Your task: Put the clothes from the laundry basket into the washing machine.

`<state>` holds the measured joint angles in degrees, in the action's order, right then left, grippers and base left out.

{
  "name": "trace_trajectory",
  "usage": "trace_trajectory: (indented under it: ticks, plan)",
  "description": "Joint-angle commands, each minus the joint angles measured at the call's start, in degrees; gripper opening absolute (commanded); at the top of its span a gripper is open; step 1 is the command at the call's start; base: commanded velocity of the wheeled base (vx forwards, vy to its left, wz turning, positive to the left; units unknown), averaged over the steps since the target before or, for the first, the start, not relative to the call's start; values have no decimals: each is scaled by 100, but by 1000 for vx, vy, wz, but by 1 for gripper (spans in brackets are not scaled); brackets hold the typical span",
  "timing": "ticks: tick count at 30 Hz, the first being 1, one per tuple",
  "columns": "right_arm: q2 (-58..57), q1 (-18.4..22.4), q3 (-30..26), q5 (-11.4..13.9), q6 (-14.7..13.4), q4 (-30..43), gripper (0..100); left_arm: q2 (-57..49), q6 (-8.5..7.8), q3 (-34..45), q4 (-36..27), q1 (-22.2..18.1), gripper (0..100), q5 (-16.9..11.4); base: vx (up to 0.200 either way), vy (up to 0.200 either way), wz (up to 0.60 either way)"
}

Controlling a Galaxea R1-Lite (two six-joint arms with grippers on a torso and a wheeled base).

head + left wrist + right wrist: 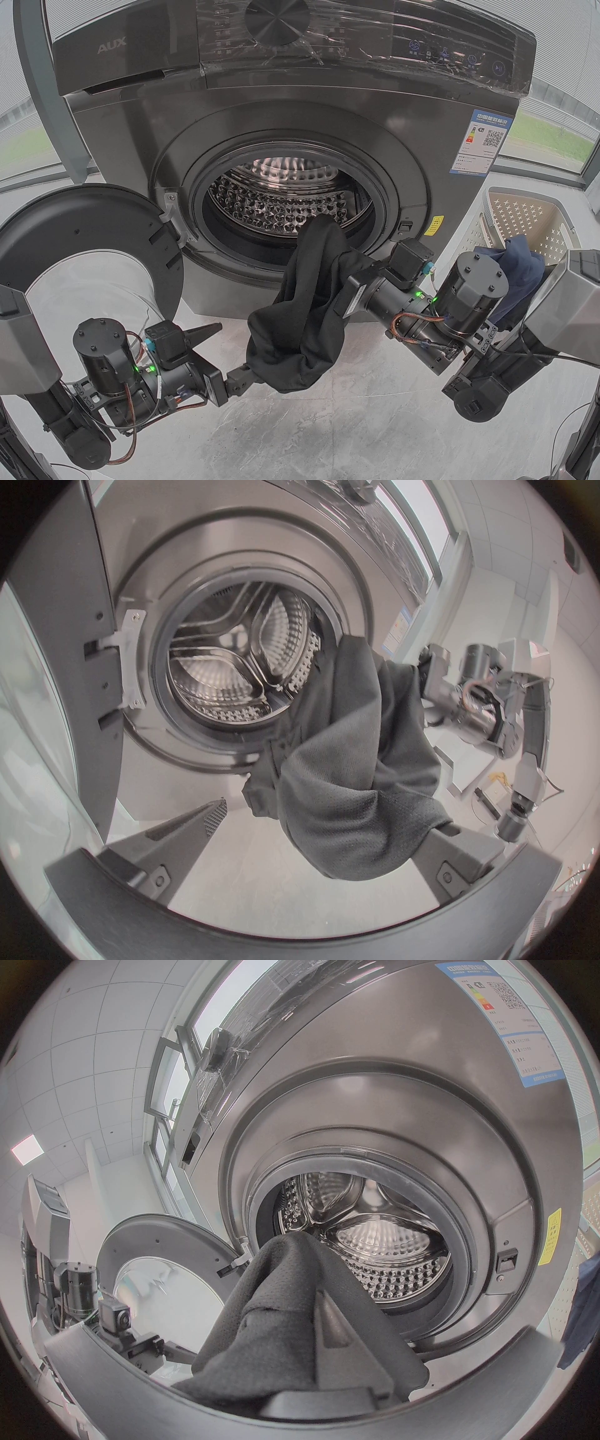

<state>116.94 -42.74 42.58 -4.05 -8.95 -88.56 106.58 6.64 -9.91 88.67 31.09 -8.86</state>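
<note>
So the black garment is pinched in the right pincer. The cloth is bunched all over that pincer's fingers, with one finger lying on top of the fabric and the other buried under it.

Up from the grip, the garment rises to a peak right in front of the lower rim of the drum mouth. I can't tell if it actually crosses the rim. Down from the grip, the rest sags off toward the left pincer and hangs clear of the floor.

The left pincer is spread wide and isn't clamping anything. One of its fingers runs in behind the bottom fold of the garment, and the other sticks out bare on the far side from the cloth.

The washing machine is straight ahead of both pincers. Its round door is swung wide on the outer side of the left pincer.

The laundry basket stands beside the machine, out past the right pincer's arm. There's a blue piece of clothing slumped over its front rim.
</note>
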Motion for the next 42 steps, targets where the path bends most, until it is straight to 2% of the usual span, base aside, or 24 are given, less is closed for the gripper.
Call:
trace_trajectory:
  ticks: [1,8,12,18,25,33,36,39,42]
  plan:
    - [-5,3,31,0,7,-3,0,135,-76,253,1,82,100,-124,0,0,0]
    - [-14,11,48,0,7,-3,0,170,-155,464,1,161,100,-133,0,0,0]
    - [-31,20,66,0,7,-3,0,223,-251,578,1,214,100,-142,0,0,0]
    - [-40,82,13,-8,-28,-3,0,187,-251,631,1,214,100,-133,0,0,0]
    - [-146,117,-22,-17,-28,-3,0,205,-260,938,10,486,100,-133,0,0,0]
    - [-146,126,-22,-17,-37,-3,0,223,-269,982,-8,477,100,-142,0,0,0]
    - [-146,108,-4,-17,-28,-3,0,161,-269,886,10,486,100,-133,0,0,0]
    - [-154,38,-31,-26,-28,-3,0,-190,-243,464,10,477,100,-133,0,0,0]
    - [-190,38,5,-17,-2,6,0,-419,-146,235,1,469,100,-160,0,0,0]
